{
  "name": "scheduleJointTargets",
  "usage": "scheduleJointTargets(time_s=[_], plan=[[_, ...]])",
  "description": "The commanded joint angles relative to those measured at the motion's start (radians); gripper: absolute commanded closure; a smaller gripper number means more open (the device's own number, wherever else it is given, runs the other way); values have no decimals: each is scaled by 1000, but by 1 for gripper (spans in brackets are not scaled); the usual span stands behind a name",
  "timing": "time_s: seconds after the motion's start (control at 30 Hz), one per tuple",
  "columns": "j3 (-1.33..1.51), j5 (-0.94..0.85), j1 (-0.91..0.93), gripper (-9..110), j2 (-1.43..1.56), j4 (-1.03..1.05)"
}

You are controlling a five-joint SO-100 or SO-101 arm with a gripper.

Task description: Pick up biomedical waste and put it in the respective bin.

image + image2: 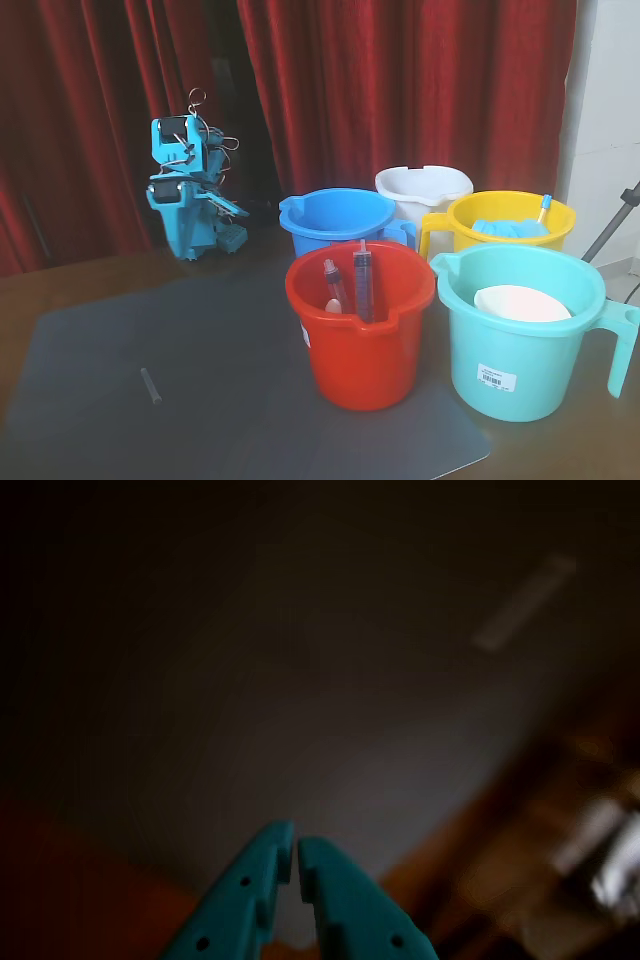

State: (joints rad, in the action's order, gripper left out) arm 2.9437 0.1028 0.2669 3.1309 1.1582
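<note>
At lower left of the fixed view, the waste tube (150, 386) was left alone on the mat (100, 340), well apart from the folded arm's gripper (296, 846), whose fingers were nearly closed on nothing

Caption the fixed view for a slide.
Folded teal arm left of five buckets; small tube lies alone on the grey mat.
</note>
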Motion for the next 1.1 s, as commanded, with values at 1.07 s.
scheduleJointTargets(time_s=[1.07], plan=[[-1184, 940, 0, 102, -1322, 181]])
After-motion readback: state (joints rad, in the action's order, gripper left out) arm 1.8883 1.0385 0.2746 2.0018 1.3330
